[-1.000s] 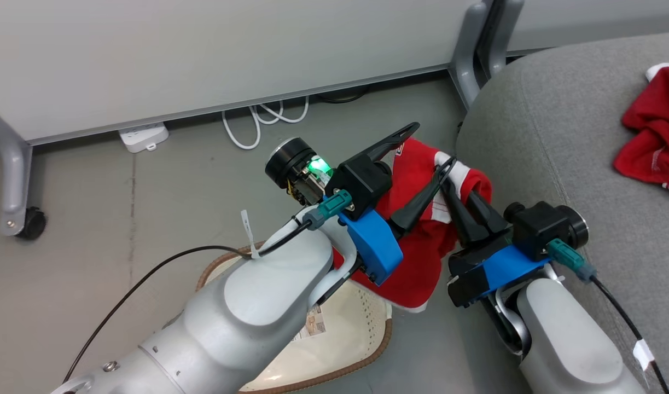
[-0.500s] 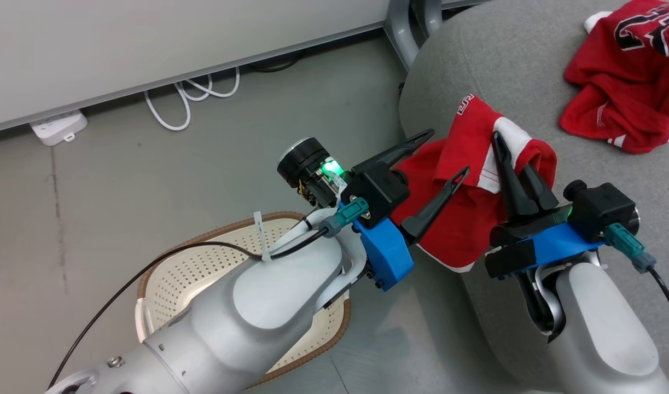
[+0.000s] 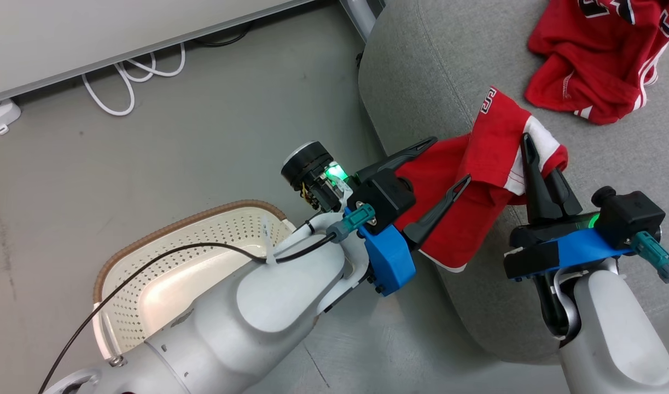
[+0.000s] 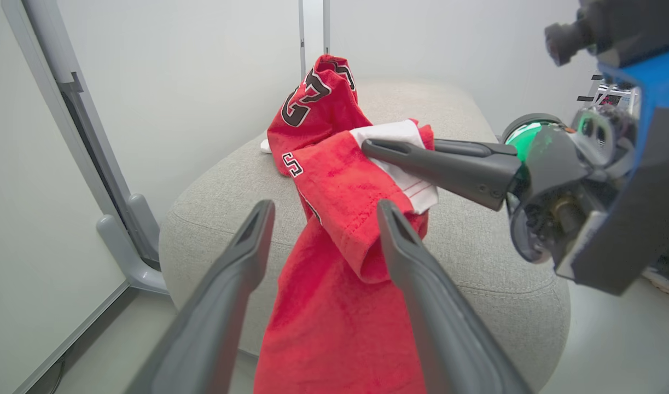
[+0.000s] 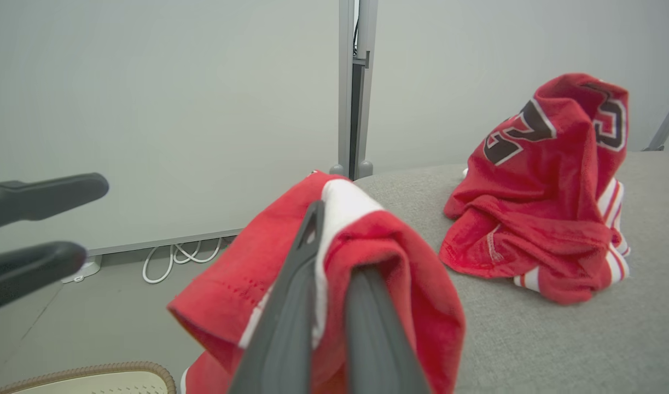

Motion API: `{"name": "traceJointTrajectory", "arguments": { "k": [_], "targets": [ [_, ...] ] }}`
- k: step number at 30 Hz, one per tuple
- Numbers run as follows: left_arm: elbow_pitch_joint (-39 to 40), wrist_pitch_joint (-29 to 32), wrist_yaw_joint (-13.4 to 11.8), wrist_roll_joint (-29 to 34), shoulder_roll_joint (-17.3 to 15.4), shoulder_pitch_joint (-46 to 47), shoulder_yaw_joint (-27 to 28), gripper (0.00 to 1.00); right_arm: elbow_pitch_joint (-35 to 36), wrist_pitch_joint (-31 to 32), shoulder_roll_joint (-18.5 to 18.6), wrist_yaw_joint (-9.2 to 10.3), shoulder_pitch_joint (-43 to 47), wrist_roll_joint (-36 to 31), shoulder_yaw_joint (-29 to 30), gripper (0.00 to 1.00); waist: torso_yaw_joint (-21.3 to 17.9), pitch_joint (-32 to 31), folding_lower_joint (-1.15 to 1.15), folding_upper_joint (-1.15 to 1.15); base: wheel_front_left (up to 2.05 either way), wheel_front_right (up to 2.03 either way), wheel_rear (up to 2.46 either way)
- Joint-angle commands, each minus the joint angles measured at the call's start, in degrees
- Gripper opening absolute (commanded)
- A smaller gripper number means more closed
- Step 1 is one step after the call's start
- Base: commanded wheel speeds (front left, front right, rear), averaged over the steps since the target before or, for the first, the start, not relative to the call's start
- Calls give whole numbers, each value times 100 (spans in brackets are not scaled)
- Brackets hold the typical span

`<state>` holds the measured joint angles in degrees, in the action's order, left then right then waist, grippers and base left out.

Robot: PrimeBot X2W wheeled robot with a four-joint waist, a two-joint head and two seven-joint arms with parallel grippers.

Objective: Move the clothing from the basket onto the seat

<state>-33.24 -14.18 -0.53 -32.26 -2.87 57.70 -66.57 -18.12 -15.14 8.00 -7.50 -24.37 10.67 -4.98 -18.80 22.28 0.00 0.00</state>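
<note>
Looking down from the head camera, you have the right jaws shut tight on the striped garment. Their two dark fingers pinch it at the broad white stripe, so the red cloth folds over the tips and hangs down on either side. That garment is held up over the seat at the edge nearest the basket. Its upper fold is above the grey top and its long lower part drops past the rounded side toward the floor; you cannot tell whether it touches the upholstery. Your left jaws stand wide open and hold nothing. In the left wrist view the hanging cloth falls between their spread fingers, one finger overlapping the red fabric and the other well clear of it. The jersey lies crumpled on the seat's top, farther in from that edge and only a little apart from the held garment, with its black-and-white lettering facing up. The basket sits on the floor just beside the seat's side, and the left forearm covers part of it. A white cable loops on the floor along the foot of the wall panel.
</note>
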Motion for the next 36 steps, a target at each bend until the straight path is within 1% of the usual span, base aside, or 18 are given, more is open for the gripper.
{"name": "traceJointTrajectory", "arguments": {
  "k": [1, 10, 14, 16, 20, 25, 29, 32, 36],
  "targets": [
    [-13, 2, 0, 9, -25, 68, 2, 100, 25, 1, -20, 2, 75, -13, 25, 0, -20, 22, 0, 0, 0, 0, 0],
    [-51, -8, 11, -25, -27, 120, -29, 100, 101, 0, -78, 2, -5, -72, 73, 0, -89, 89, 0, 0, 0, 0, 0],
    [-33, -5, -29, -12, -77, 196, -4, 100, 199, 0, 46, 2, -268, -86, 52, 0, -129, 179, 0, 0, 0, 0, 0],
    [2, 15, -59, 0, -120, 241, 20, 100, 322, 0, 135, 2, -563, -83, 70, 0, -169, 269, 0, 0, 0, 0, 0],
    [91, 55, -127, 47, -188, 358, 35, 100, 581, 0, 430, 2, -1241, -100, 131, 0, -205, 535, 0, 0, 0, 0, 0],
    [223, 166, -164, 150, -269, 593, -6, 100, 844, 1, 1014, 2, -2231, -47, 405, 0, -165, 1017, 0, 0, 0, 0, 0],
    [376, 315, -222, 267, -400, 865, -7, 100, 892, 1, 1545, 2, -2908, 25, 875, 0, -142, 1535, 0, 0, 0, 0, 0],
    [502, 415, -276, 355, -542, 1058, 5, 100, 859, 1, 1852, 3, -3271, 46, 1289, 0, -171, 1882, 0, 0, 0, 0, 0],
    [695, 553, -331, 463, -700, 1238, -17, 100, 623, 0, 2233, 3, -3609, 153, 1849, 0, -228, 2276, 0, 0, 0, 0, 0]
  ]
}}
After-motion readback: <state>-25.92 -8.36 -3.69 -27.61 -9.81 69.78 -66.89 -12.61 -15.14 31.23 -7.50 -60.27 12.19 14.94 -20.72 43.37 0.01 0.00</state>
